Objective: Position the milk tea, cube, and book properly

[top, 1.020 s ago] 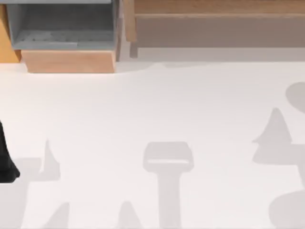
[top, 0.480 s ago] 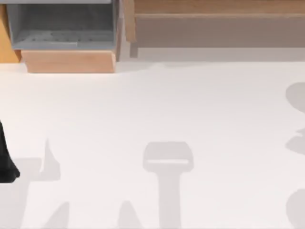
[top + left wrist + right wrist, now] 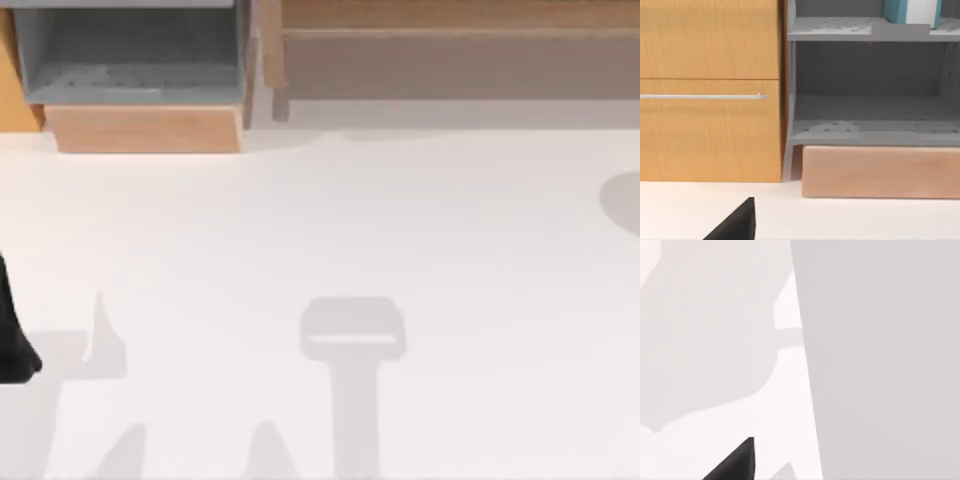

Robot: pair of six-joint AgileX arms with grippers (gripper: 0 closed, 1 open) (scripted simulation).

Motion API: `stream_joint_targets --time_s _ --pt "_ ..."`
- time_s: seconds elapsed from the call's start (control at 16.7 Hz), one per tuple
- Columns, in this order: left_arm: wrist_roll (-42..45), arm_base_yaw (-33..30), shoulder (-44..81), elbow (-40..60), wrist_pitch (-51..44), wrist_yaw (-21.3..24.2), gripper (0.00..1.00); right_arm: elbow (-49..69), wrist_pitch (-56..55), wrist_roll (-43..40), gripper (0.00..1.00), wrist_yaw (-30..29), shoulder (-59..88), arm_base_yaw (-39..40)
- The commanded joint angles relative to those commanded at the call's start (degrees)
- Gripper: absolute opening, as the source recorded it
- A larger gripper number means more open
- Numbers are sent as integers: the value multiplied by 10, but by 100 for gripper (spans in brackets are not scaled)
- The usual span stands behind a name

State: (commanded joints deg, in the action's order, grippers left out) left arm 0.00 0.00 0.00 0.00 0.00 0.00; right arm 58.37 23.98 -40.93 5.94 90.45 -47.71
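A teal and white book (image 3: 912, 11) is seen standing on the upper board of a grey shelf unit (image 3: 870, 132), ahead of the left claw (image 3: 735, 226) and well above it. The book part of the task is therefore judged to be done, if that shelf is its proper place. Where the milk tea and the cube stand cannot be told, so it is left open how much of the task remains. The lower bay of the shelf unit, straight ahead of the left claw, is bare, and nothing is seen held.

The left arm (image 3: 12, 335) is parked low at the left edge of the table (image 3: 330, 220), with its claw turned toward the shelf unit. Whether this claw is released or clenched cannot be told. The right claw (image 3: 735, 465) is held above bare table top, and its state cannot be told either.

The table is plain white and smooth, crossed by soft grey shadows. Beyond the left claw, the shelf unit is carried on a pale wooden plinth (image 3: 880, 172). An orange wooden cabinet (image 3: 710, 90) with a thin metal handle (image 3: 702, 96) is set just beside the shelf unit, touching its side. Along the far edge of the table, toward the right side, a long wooden rack (image 3: 460, 45) is placed.
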Motion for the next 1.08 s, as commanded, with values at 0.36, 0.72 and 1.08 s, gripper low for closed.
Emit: stream_joint_targets --time_s 0.36,0.72,1.08 --pt "0 0 0 0 0 0 100 42 293 -179 100 -50 7 -47" --pt "0 0 0 0 0 0 100 57 386 -249 100 -59 11 -61" --pt "0 0 0 0 0 0 100 47 375 -247 100 -59 13 -59"
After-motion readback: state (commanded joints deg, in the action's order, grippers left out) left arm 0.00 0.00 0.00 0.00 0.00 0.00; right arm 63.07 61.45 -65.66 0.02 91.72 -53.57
